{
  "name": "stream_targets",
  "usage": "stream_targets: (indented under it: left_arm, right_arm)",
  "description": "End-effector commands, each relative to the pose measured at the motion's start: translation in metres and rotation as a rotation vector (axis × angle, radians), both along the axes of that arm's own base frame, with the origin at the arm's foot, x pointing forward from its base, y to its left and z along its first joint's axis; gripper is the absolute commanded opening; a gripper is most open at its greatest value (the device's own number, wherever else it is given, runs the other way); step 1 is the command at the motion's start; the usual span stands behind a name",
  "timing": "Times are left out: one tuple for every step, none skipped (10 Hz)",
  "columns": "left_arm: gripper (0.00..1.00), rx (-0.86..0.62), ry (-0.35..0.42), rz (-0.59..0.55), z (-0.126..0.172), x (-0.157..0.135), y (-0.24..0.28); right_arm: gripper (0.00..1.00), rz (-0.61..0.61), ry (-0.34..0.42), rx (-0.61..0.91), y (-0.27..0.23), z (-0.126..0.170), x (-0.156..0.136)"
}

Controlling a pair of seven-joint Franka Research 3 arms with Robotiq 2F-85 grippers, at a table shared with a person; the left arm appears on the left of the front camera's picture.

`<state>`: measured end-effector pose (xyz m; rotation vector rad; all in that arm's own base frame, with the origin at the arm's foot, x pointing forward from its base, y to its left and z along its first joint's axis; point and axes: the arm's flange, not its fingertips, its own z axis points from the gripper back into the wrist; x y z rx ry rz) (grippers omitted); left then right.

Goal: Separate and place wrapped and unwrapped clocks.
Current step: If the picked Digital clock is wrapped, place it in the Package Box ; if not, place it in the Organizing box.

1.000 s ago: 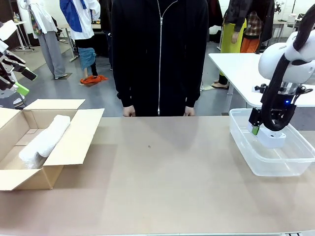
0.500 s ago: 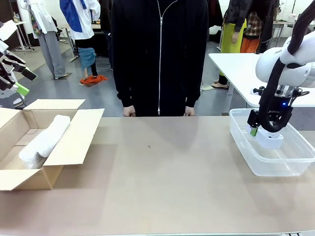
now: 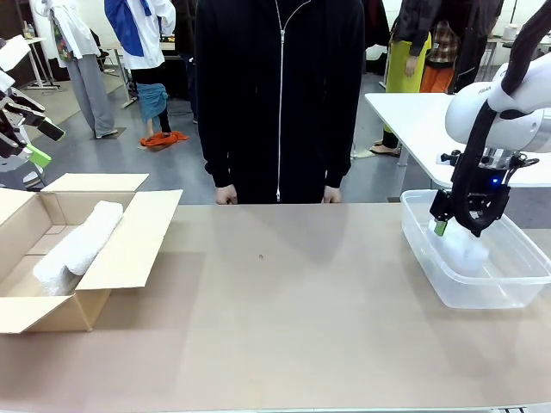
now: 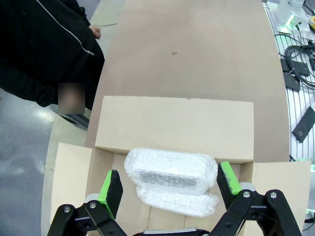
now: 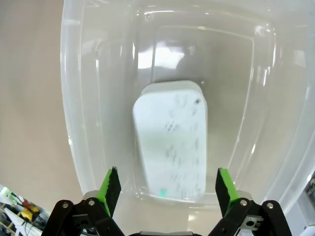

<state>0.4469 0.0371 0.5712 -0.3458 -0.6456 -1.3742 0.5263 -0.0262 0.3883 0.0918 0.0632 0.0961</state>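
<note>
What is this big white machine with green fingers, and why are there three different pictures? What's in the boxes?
It is a robot with two arms, and each arm ends in a gripper, a hand with two green-tipped fingers. One picture looks across the table at a person standing on the far side. The other two come from little cameras on the robot's wrists, looking down past its own fingers.

The right gripper is open above a clear plastic tub. Inside lies a bare white clock, and the gripper is not holding it.

The left gripper is open too, hovering over a cardboard box. In it lie two clocks wrapped in bubble wrap, one resting on the other.

So wrapped ones are in the box, the unwrapped one in the tub.
</note>
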Motion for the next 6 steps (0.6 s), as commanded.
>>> stream_targets:
  left_arm:
    - [1.00,0.000,-0.003,-0.009,0.001,-0.001,0.001]
    - [1.00,0.000,-0.003,-0.009,0.001,-0.001,0.001]
    - [1.00,0.000,-0.003,-0.009,0.001,-0.001,0.001]
    - [1.00,0.000,-0.003,-0.009,0.001,-0.001,0.001]
    - [1.00,0.000,-0.003,-0.009,0.001,-0.001,0.001]
    - [1.00,0.000,-0.003,-0.009,0.001,-0.001,0.001]
  right_arm:
    - [1.00,-0.012,0.007,0.002,-0.002,0.000,0.003]
    - [1.00,-0.010,0.008,-0.002,-0.002,0.000,0.002]
    - [1.00,-0.009,0.010,-0.003,-0.002,0.000,0.002]
    - [1.00,-0.013,0.008,-0.002,-0.002,0.001,0.002]
    - [1.00,-0.007,-0.005,-0.005,-0.002,0.007,-0.001]
    - [1.00,-0.001,-0.027,-0.011,0.000,0.018,-0.006]
